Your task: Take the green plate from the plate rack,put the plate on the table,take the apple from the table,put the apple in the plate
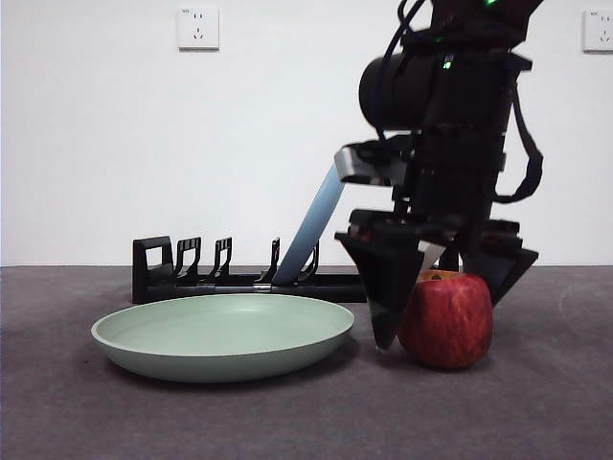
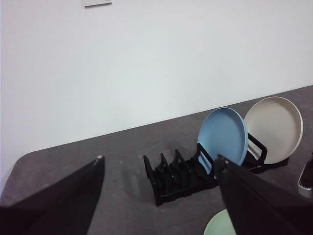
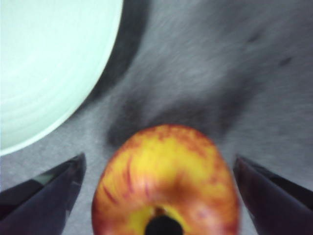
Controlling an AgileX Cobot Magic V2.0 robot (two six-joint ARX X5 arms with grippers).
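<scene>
The right gripper [image 3: 156, 196] straddles the blocky red apple [image 1: 446, 319], fingers apart; it should close centred, then lift clear of the pale sage green plate [image 1: 222, 335].

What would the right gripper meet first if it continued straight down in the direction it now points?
Most likely the apple. The right gripper is open, with one jaw on each side of the apple, so its palm would probably meet the top of the fruit, unless the jaw tips reach the table first; depth is unclear.
</scene>
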